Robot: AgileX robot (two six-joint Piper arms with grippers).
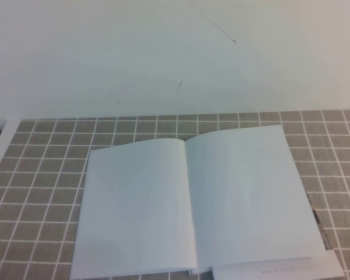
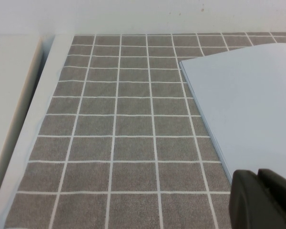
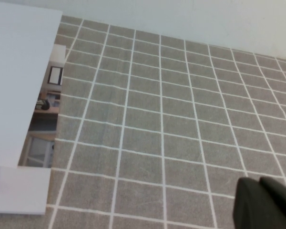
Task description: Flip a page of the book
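Note:
The book [image 1: 192, 204] lies open on the tiled mat, and both leaves that show are blank white. No printed face with robot photos shows, so I cannot tell which leaf is the page. Neither gripper shows in the high view. In the left wrist view my left gripper [image 2: 258, 177] is shut and empty, just off the book's near left corner [image 2: 248, 105]. In the right wrist view my right gripper [image 3: 260, 185] is shut and empty over bare mat, well to the right of the book [image 3: 19, 71].
A magazine with colour photos [image 3: 43, 119] sticks out from under the book's right edge [image 1: 318, 224]. A white sheet with small print [image 1: 280, 270] lies under the front edge. A white board [image 2: 9, 95] borders the mat on the left, and a white wall stands behind.

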